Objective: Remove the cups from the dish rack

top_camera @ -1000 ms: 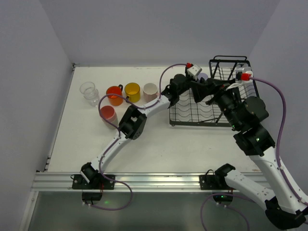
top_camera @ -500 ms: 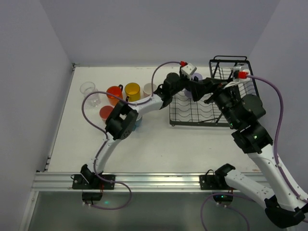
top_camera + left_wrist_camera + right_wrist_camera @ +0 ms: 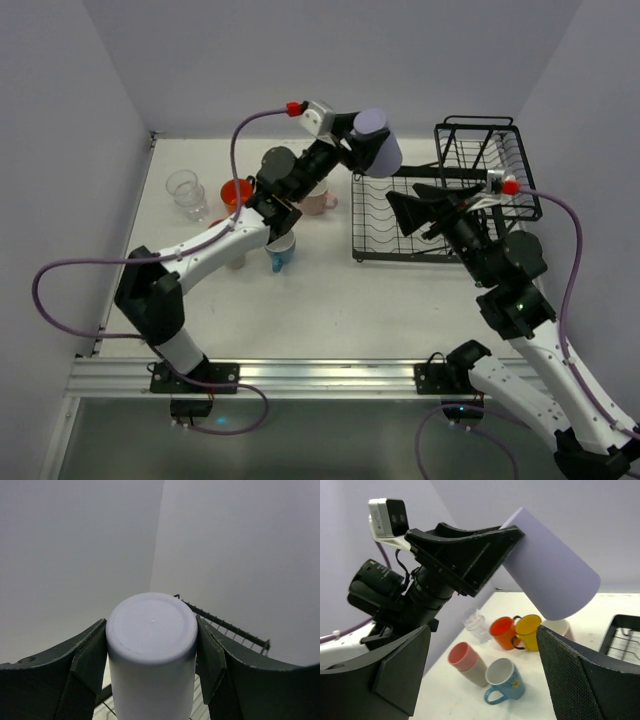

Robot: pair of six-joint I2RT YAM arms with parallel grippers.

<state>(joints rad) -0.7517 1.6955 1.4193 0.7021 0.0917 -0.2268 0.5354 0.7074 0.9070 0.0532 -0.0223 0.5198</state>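
Observation:
My left gripper [image 3: 362, 134] is shut on the lavender tumbler [image 3: 378, 141], held tilted in the air above the left edge of the black dish rack [image 3: 446, 205]. In the left wrist view the tumbler's base [image 3: 151, 626] fills the gap between both pads [image 3: 93, 652]. My right gripper [image 3: 402, 212] hangs open over the rack's flat tray with nothing in it. On the table to the left stand the clear glass [image 3: 477, 624], orange mug [image 3: 502, 632], yellow mug [image 3: 529, 629], pale pink mug [image 3: 557, 627], salmon-pink tumbler [image 3: 467, 662] and blue mug [image 3: 503, 680].
The rack's raised basket [image 3: 480, 150] stands at the back right. White walls close in the table at the left and back. The left arm's forearm [image 3: 220, 240] stretches over the group of cups, hiding part of them from above.
The left arm has lifted the lavender tumbler out of the rack and swung it up and to the left. The right gripper has drawn back a little over the tray.

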